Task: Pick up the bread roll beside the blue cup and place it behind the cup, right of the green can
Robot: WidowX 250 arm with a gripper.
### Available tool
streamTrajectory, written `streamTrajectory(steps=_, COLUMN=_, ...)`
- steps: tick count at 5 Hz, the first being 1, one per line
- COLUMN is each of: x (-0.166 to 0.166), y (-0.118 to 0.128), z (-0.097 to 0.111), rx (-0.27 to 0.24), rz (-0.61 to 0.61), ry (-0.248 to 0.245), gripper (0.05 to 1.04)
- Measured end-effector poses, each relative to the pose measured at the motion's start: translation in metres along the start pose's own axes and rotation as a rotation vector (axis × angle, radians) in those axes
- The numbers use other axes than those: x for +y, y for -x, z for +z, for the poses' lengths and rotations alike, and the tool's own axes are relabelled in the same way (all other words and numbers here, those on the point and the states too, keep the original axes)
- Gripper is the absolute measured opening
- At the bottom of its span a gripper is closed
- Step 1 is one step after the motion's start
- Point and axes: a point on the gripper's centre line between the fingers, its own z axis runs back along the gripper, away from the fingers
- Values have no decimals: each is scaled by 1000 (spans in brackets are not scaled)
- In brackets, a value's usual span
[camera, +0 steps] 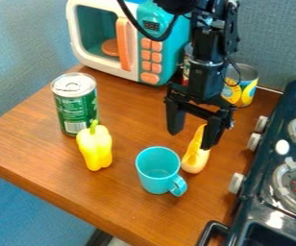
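Pincer: here it is, the black pincer (192, 138), hanging over the counter (128, 209) with its two fingers pointing down and spread well apart, nothing clasped between them.
Yellow squash-like piece: right by the pincer, folks, this long piece (195, 161) has its paler, rounder end toward the camera, and the finger on the camera's right covers part of its narrow stretch. Whether they touch, I can't tell.
Turquoise cup: just beside that piece, on the camera's left, we've got a cup (155, 178) standing upright, mouth up, handle out to the lower right.
Yellow pepper: farther left, a pepper (96, 150) with its green stem at the top end, well apart from the cup.
Green can: right behind the pepper stands a tall can (75, 106), upright, silvery lid on top.
Stove: over on the camera's right runs the dark stove (266, 204), pale knobs along its near side, round burners on top.
Blue-and-yellow can: back behind the pincer, near the stove, this can (248, 89) sits partly behind the arm.
Toy microwave: and at the rear, a turquoise and white microwave (99, 63), orange handle, orange buttons, in front of the blue-grey partition (22, 62).
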Motion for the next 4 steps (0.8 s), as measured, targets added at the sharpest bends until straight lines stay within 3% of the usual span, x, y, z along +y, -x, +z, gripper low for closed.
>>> streamTrajectory(steps=1, x=1, y=2, z=-15, rx=46, rz=6, ry=-2, gripper=1001)
streamTrajectory(steps=2, x=7, y=0, z=-21, rx=45, rz=104, ry=-42, gripper=1001)
streamTrajectory(steps=4, x=9, y=-12, z=-17, rx=8, rz=126, ry=-61, gripper=1001)
